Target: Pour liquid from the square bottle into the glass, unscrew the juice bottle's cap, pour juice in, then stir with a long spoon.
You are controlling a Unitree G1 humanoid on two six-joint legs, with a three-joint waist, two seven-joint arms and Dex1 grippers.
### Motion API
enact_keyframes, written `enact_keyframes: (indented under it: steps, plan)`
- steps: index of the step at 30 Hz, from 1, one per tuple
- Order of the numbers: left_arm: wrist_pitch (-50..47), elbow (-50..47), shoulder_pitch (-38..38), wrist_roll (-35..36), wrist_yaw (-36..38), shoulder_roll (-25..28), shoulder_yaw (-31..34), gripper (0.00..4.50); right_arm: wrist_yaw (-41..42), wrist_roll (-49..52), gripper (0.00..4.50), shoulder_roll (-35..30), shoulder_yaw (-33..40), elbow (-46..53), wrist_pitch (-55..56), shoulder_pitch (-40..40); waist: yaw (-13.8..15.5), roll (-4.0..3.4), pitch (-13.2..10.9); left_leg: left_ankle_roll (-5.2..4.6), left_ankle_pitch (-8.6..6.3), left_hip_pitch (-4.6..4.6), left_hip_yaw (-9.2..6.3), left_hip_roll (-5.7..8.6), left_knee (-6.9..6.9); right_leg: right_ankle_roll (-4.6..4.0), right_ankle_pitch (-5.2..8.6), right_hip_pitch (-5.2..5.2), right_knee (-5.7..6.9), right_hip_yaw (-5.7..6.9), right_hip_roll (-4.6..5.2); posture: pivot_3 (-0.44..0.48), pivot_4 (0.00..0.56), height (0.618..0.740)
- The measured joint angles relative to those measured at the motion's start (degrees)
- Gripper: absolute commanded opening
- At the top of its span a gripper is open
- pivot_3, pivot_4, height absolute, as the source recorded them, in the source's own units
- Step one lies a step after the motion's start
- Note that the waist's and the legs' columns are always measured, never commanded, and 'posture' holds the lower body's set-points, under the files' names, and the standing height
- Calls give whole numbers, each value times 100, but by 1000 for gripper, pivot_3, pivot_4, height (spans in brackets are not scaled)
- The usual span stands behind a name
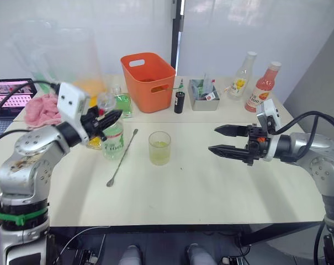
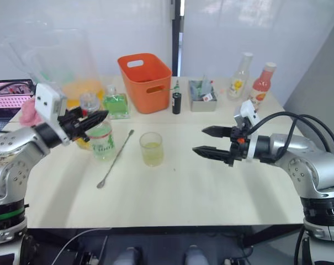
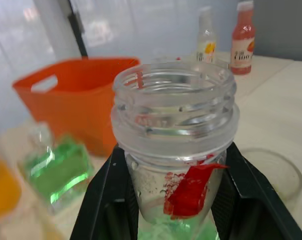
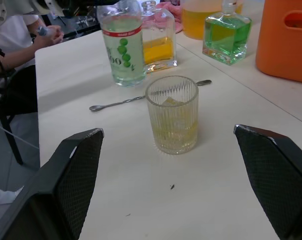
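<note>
Nearest the robot on the table [image 1: 211, 193], the long spoon [image 1: 122, 157] lies flat and untouched, its stem running from beside the juice bottle toward the front edge. Just beyond it the glass [image 1: 159, 148] stands upright with a shallow layer of yellowish liquid, so the first pour looks done. Level with the glass, the right tool [image 1: 228, 139] hovers over bare table with its fingers spread wide and nothing between them. On the other side, the left tool [image 3: 175, 200] is closed around the neck of the juice bottle [image 1: 112, 135], whose mouth is open and capless. Behind it stands the square bottle [image 4: 158, 42], still holding yellow liquid. Juice pouring seems to be finished: next the bottle needs setting down away from the glass.
</note>
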State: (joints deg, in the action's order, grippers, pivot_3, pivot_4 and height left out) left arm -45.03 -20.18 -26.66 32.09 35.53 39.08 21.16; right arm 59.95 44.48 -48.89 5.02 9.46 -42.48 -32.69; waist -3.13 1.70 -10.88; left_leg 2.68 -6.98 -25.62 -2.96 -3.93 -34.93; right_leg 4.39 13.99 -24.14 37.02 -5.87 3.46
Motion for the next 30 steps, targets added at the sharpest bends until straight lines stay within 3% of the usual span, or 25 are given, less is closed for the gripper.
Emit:
enact_keyframes:
  steps: [6, 12, 17, 22, 30]
  plan:
    - [-318, -510, 803, 714, -113, 177, 1195, 1280, 496, -194, 4418, 21, -50, -99, 337, -4, 65, 0, 0, 1, -1, 3, 1, 0, -2, -3, 1, 1, -3, 0, 0, 0, 150, 738]
    - [-374, -540, 1015, 906, -241, 273, 1390, 1280, 632, -312, 4418, 97, -113, -165, 357, -4, 79, 1, 0, 2, -1, 2, 4, 0, -3, -5, 1, 0, -5, 0, 1, 0, 150, 738]
    - [-42, -135, 2209, 630, -105, 446, 2349, 1280, 795, -400, 4418, 209, -208, -370, 399, -174, -95, 2, 0, 0, -3, 20, 15, -11, 25, -47, 6, -12, 7, -5, -6, 0, 150, 738]
    - [770, 1473, 1529, 256, -114, 773, 2422, 1280, 722, -385, 4418, 352, -206, -199, 366, -166, 42, 9, 0, 9, -4, 15, 3, -11, 7, -76, 37, 1, 0, 20, 1, 0, 150, 738]
    - [1857, 3427, 87, -344, -241, 880, 1655, 1280, 331, -260, 4418, 343, 30, 298, 214, 209, 160, 30, 12, 7, 0, 3, 1, -12, 17, -41, 13, -9, -1, 24, -2, 0, 150, 738]
